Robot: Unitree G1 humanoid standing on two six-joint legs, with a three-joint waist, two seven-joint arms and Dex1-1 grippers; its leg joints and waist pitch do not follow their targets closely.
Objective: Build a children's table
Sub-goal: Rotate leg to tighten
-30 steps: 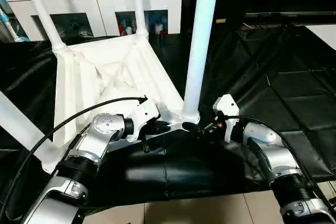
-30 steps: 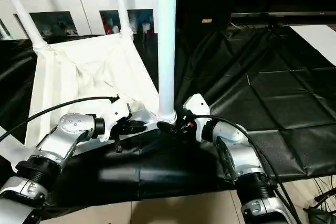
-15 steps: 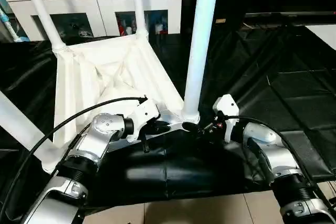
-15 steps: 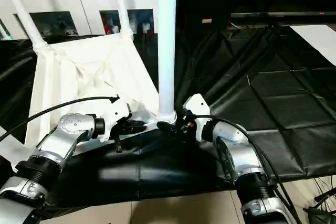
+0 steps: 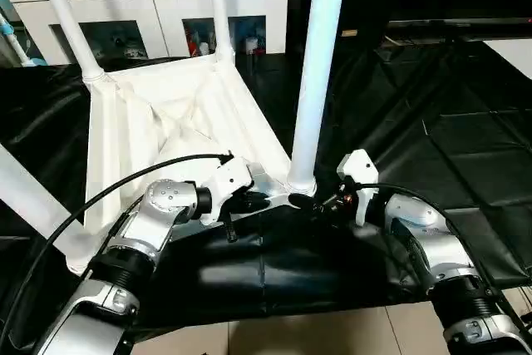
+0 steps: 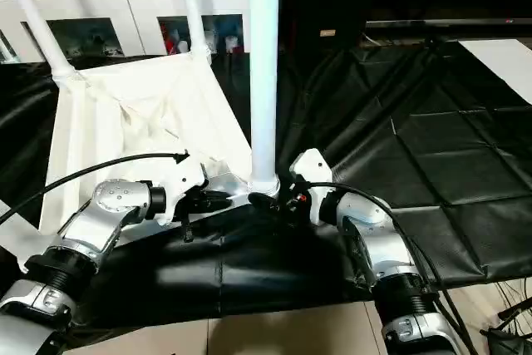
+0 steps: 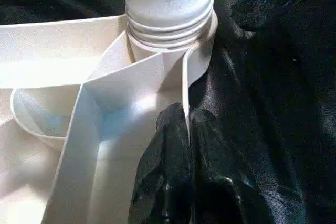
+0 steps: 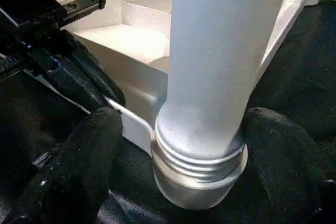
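The left gripper (image 7: 186, 129) pinched the upturned children's table (image 5: 174, 110) by its rim; the right gripper (image 8: 178, 145) stood wide, fingers flanking a leg (image 5: 314, 72).

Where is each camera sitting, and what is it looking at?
Head eyes: look forward and down at the upside-down children's table on black cloth, over both silver forearms.
Left wrist: looks along the left gripper, shut on the table's rim.
Right wrist: looks along the right gripper, fingers either side of the near leg.
Shared: both wrist views show that leg's socket.
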